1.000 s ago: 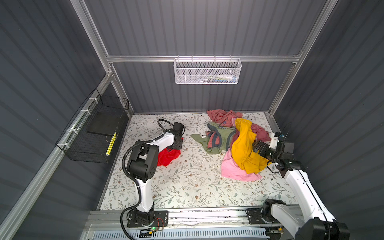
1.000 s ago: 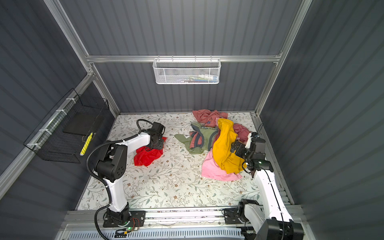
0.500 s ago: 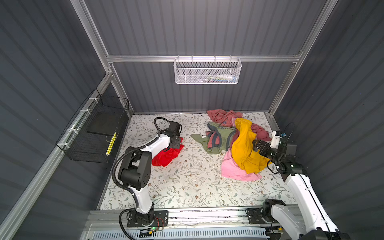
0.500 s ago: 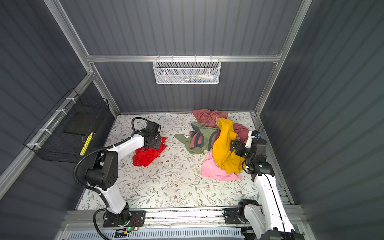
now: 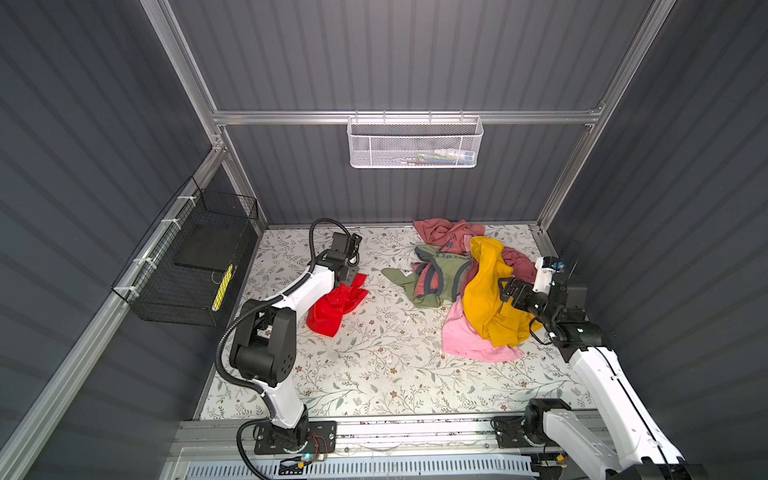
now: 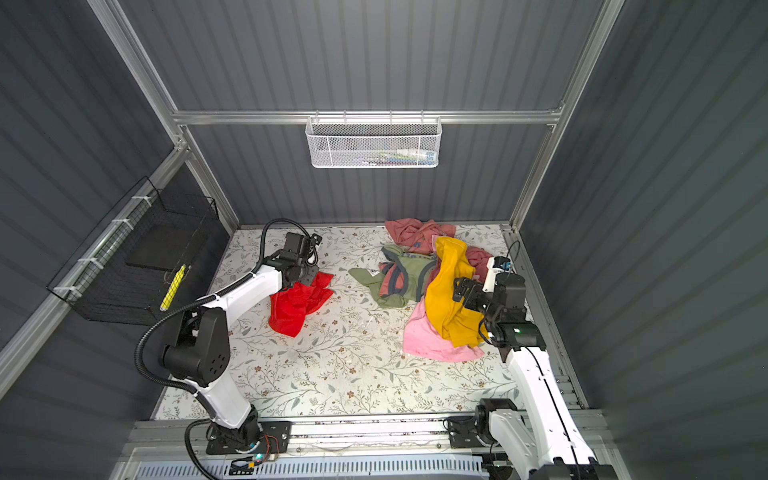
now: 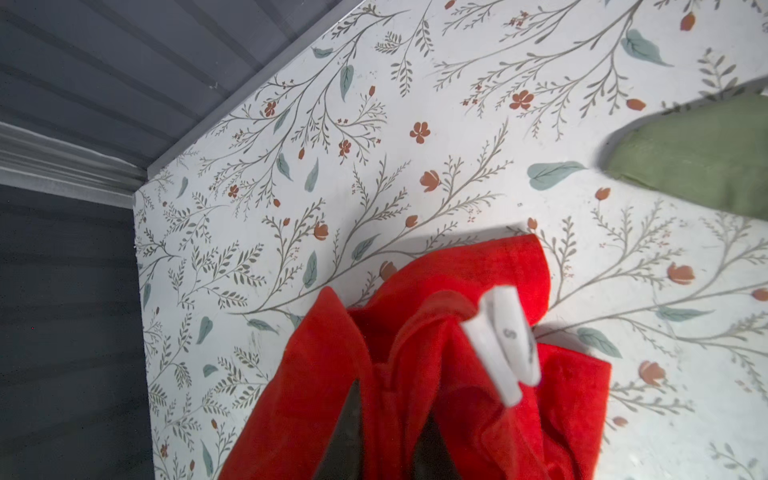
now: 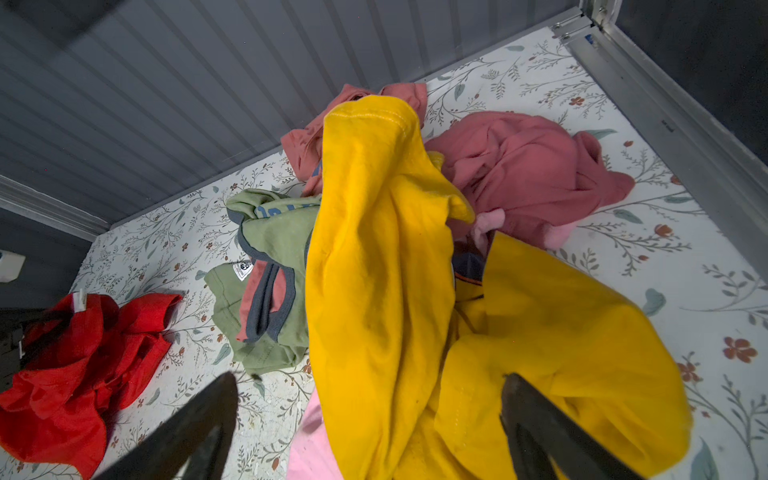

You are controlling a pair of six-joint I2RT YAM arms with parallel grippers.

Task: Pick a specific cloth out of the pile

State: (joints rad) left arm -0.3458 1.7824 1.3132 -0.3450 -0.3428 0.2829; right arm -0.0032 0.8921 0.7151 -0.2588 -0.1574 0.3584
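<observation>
beyond a bare stretch nearest the arms' bases, the floral table [image 5: 374, 374] carries two separate groups of fabric. on the left of both top views the cloth [image 5: 332, 309], bright red, lies crumpled on the table, well apart from the pile [image 6: 440, 299] on the right. its near end rests on the print, and its far end rises to the left gripper [image 5: 352, 277], which points down at it from above. in the left wrist view the two dark fingers [image 7: 349, 432] stand close together with a bunched fold of red pinched between them. a white label [image 7: 503, 340] shows on the fabric just beyond the tips.

on the right, the nearest piece of the pile is a light pink garment [image 5: 461, 345], spread flat. on top of it a mustard-yellow t-shirt [image 5: 486, 291] heaps up tall. the right gripper [image 5: 505, 291] hovers above the t-shirt's right flank. in the right wrist view its fingers [image 8: 187, 428] are spread wide with yellow fabric lying between them. an olive green garment [image 5: 401, 279] with grey trim lies left of the t-shirt, and a salmon-pink garment [image 5: 440, 235] lies by the far wall. higher on that wall hangs a white mesh basket [image 5: 415, 143], and a black wire basket [image 5: 195, 257] hangs on the left wall.
</observation>
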